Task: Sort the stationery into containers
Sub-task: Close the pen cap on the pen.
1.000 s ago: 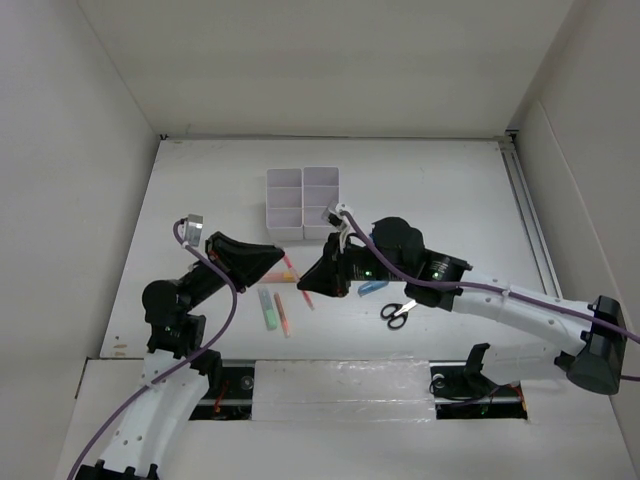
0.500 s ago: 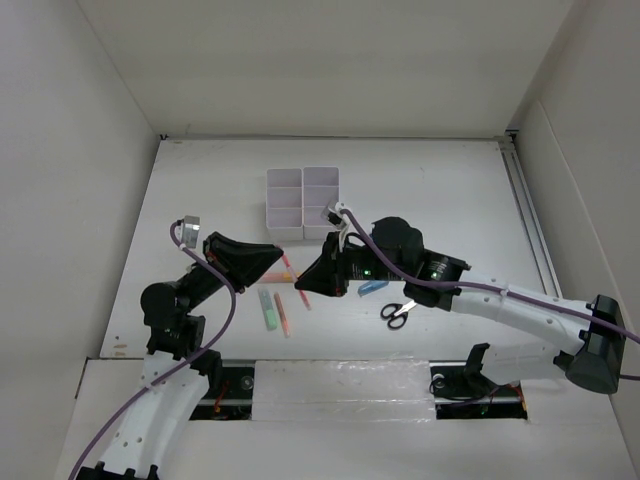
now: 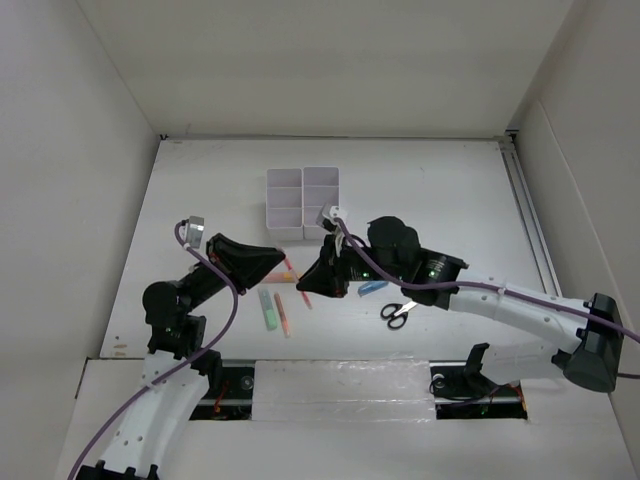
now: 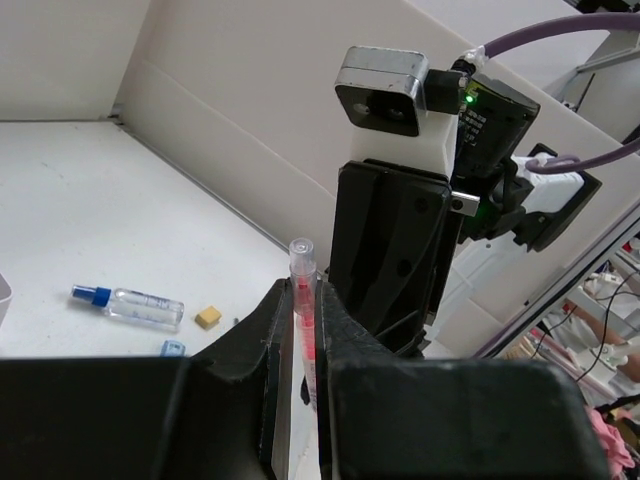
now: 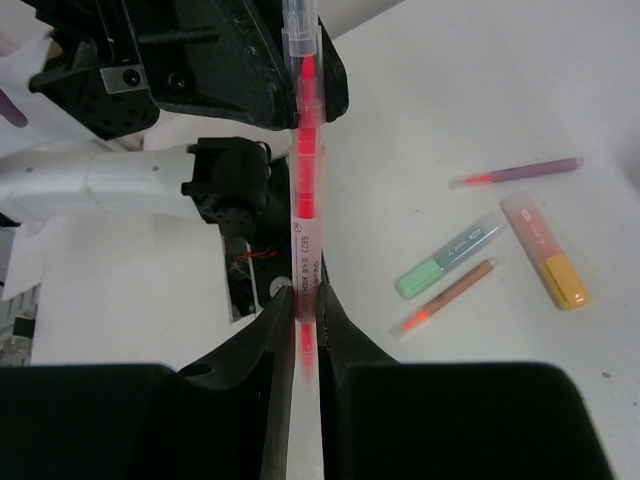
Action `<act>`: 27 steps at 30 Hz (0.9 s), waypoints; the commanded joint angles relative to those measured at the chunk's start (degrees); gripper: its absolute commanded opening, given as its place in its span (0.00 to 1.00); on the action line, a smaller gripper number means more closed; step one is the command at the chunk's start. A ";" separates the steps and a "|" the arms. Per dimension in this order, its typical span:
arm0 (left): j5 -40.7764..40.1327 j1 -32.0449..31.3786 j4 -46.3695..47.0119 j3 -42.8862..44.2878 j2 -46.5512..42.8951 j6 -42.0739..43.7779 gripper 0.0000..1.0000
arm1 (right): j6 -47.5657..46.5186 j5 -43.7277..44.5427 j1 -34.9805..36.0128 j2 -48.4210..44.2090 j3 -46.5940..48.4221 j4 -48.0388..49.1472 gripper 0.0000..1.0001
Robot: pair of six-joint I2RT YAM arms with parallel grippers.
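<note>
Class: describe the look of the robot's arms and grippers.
Left arm and right arm: white links, black joints, a loose purple cable each. Left gripper and right gripper: black, wedge-shaped. Each wrist carries a silver camera; a green light glows on the right arm.

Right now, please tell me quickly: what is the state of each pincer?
Left pincer: closed on the red pen.
Right pincer: closed on the same red pen, at its other end.

Clear pen, red core; green highlighter; eraser perhaps tan.
</note>
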 commanded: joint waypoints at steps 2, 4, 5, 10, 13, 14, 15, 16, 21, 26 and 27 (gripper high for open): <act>7.40 -0.47 -2.10 -0.96 0.74 0.97 0.00 | -5.47 1.27 -0.44 -0.40 5.27 4.46 0.00; 7.93 -0.47 -2.10 -0.35 0.74 0.97 0.00 | -6.34 2.06 -0.44 -0.40 5.27 2.61 0.00; 7.93 -0.47 -2.10 -0.34 0.74 0.97 0.00 | -7.40 2.59 -0.44 -0.40 5.27 2.00 0.00; 9.51 -0.47 -2.10 0.19 1.27 0.97 0.00 | -9.51 6.27 -0.44 -1.71 4.74 -1.25 0.00; 9.51 -0.47 -2.10 0.19 1.27 0.97 0.00 | -9.52 7.60 -0.44 -2.34 4.74 -1.88 0.00; 9.51 -0.47 -2.10 0.19 1.27 0.97 0.00 | -9.52 8.13 -0.44 -2.34 4.74 -1.88 0.00; 9.51 -0.47 -2.10 0.19 1.27 0.97 0.00 | -9.52 8.13 -0.44 -2.86 4.74 -1.88 0.00; 9.51 -0.47 -2.10 0.19 1.27 0.97 0.00 | -9.52 8.83 -0.44 -2.86 4.74 -1.88 0.00; 9.51 -0.47 -2.10 0.19 1.27 0.97 0.00 | -8.37 7.53 -0.44 -2.86 5.26 -1.88 0.00; 9.51 -0.47 -2.63 -0.34 0.74 0.97 0.00 | -7.85 4.53 -0.44 -2.87 5.79 -0.65 0.00; 9.51 -0.47 -2.63 -0.34 0.74 1.49 0.00 | -7.85 4.53 -0.44 -2.86 5.80 -0.65 0.00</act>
